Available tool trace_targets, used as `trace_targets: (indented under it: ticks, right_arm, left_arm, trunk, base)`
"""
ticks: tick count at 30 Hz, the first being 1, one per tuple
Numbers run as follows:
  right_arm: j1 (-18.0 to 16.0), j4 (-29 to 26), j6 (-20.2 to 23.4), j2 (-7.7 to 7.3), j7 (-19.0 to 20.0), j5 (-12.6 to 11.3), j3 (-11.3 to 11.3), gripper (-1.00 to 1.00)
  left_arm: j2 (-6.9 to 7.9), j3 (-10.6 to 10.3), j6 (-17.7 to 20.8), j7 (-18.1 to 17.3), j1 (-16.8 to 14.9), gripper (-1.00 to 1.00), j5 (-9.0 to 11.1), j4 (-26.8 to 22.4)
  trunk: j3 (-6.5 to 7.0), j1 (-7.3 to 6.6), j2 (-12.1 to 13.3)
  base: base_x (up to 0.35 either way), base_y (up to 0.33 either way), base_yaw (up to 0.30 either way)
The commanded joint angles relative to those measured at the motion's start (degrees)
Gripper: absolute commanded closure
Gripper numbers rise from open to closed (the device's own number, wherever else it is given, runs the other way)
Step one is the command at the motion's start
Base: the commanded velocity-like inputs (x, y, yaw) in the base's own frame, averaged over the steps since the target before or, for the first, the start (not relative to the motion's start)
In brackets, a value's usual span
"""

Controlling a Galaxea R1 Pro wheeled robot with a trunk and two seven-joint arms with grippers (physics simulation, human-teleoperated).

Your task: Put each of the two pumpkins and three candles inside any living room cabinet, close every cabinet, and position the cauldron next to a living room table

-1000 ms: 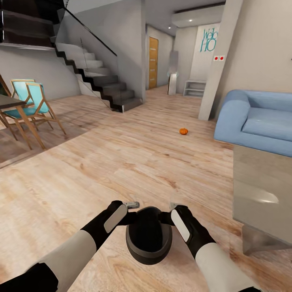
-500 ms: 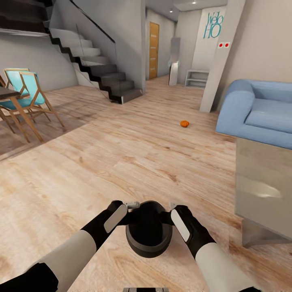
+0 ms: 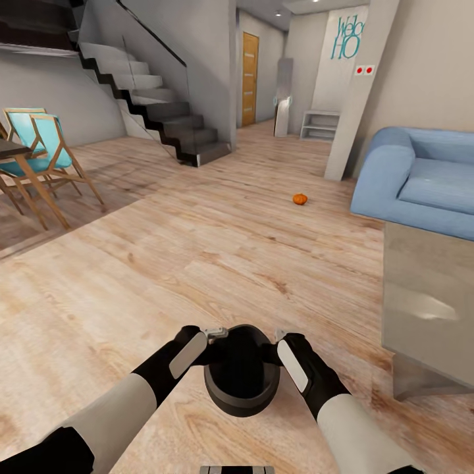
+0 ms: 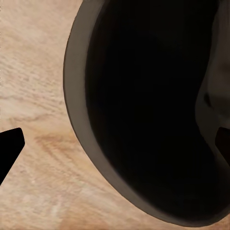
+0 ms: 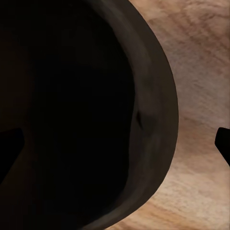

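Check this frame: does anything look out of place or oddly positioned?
Yes. A pumpkin lies alone on the bare wooden floor, near the blue sofa. The cauldron stands on the floor below the open left gripper and right gripper, held by neither. Nothing looks spilled or damaged.

The head view looks forward and down from above both arms, over the wood floor [image 3: 217,250] toward the distant staircase [image 3: 158,125]. Each wrist view sits very close against the cauldron [image 3: 241,378], facing its dark mouth. All three views share the cauldron and the floor beneath it.
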Motion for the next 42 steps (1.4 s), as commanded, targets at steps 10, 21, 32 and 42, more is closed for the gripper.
trace_targets:
  ticks: [10, 21, 32, 42]
  right_arm:
    - [-0.03, 0.04, 0.12, -0.03, -0.55, -0.6, 0.17, -1.0]
    - [-0.03, 0.11, 0.12, -0.03, -0.63, -0.53, 0.17, -1.0]
    - [-0.03, 0.19, 0.1, -0.05, -0.64, -0.14, 0.17, -1.0]
    - [-0.03, 0.27, 0.04, -0.11, -0.64, 0.09, 0.17, -1.0]
  left_arm:
    - [0.04, -0.9, -1.12, 0.48, -0.01, -1.0, 0.66, 0.08]
    - [0.12, -0.96, -1.29, 0.47, 0.02, -1.0, 0.66, -0.02]
    - [0.13, -0.96, -1.34, 0.47, 0.02, -1.0, 0.66, -0.03]
    - [0.11, -1.68, -2.1, 0.47, 0.01, -1.0, 0.66, 0.13]
  trunk:
    - [-2.04, 0.22, -0.14]
    - [-3.37, 0.38, -0.22]
    - [-3.82, 0.43, -0.25]
    - [-5.15, 0.58, -0.33]
  base:
    - [0.0, 0.0, 0.0]
    - [0.0, 0.0, 0.0]
    - [0.0, 0.0, 0.0]
    - [0.0, 0.0, 0.0]
